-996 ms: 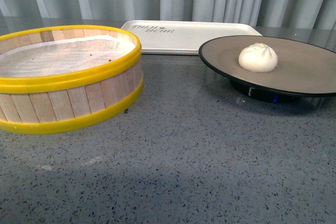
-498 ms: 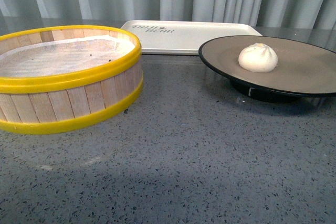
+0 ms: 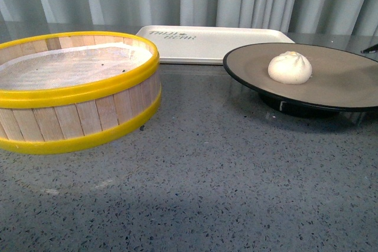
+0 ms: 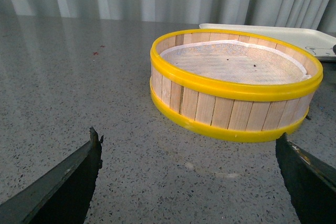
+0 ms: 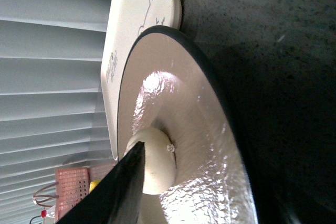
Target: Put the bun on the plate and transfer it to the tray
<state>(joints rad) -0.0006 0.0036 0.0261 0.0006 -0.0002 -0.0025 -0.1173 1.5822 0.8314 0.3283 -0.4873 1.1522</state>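
The bun (image 3: 290,66) is round, white and matte, with a pleated, twisted top. It lies on the plate (image 3: 345,81), which is wide and shallow, grey-brown inside, with a black rim and a black foot. The tray (image 3: 224,44) is flat white plastic, rectangular with rounded corners and dark lettering. The steamer basket (image 3: 77,116) is round, made of wooden slats with yellow bands and a white liner inside. The surface (image 3: 207,181) is grey speckled stone, a little glossy.

The right end effector (image 5: 123,187) shows two dark fingers. One finger reaches over the plate, with its tip about a bun's width away from the bun. It does not touch the bun, but I cannot tell how far the end effector is open. The tray lies just beyond the plate from it. The left end effector (image 4: 188,136) is wide open and holds nothing, and the basket stands just ahead of it.
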